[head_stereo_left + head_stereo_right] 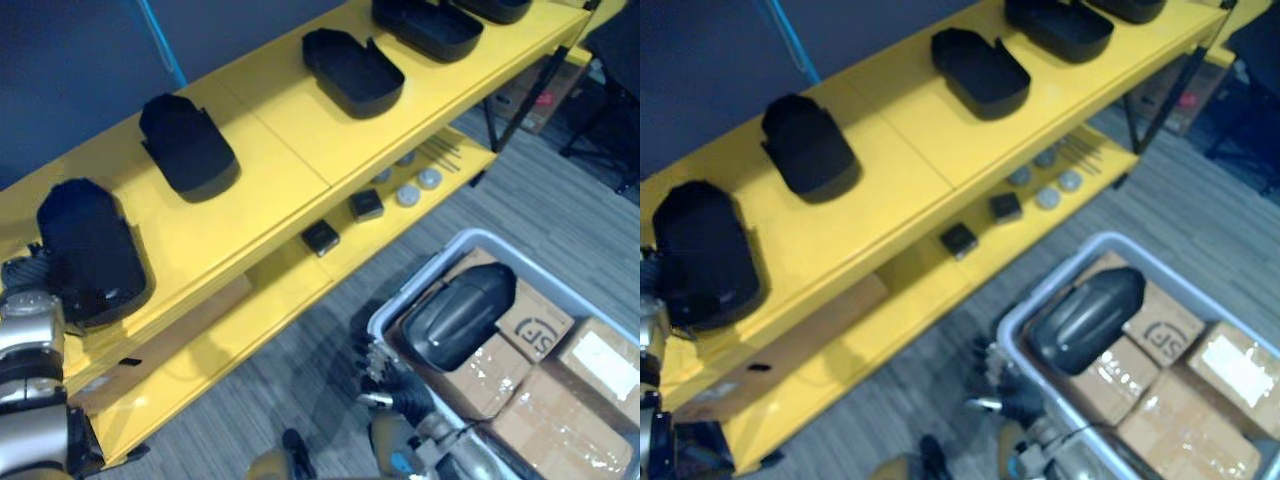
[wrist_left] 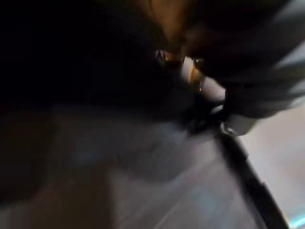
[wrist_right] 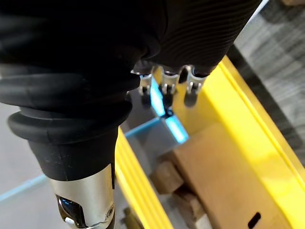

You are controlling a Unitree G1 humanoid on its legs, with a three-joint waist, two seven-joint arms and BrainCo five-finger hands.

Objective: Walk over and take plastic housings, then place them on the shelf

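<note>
Several housings (image 1: 188, 145) already lie on the shelf (image 1: 280, 130), one against the left hand (image 1: 22, 274), whose grip I cannot tell; another housing (image 1: 460, 315) waits in the bin (image 1: 398, 302) beside the open, empty right hand (image 1: 395, 385).

Even overhead light falls bright on the yellow metal shelf (image 1: 290, 140); soft glare streaks the glossy dark rounded plastic housing (image 1: 458, 312) in the pale plastic bin (image 1: 396, 298); shadow darkens the grey striped carpet (image 1: 290, 360) beneath; the left wrist view is very dim.
</note>
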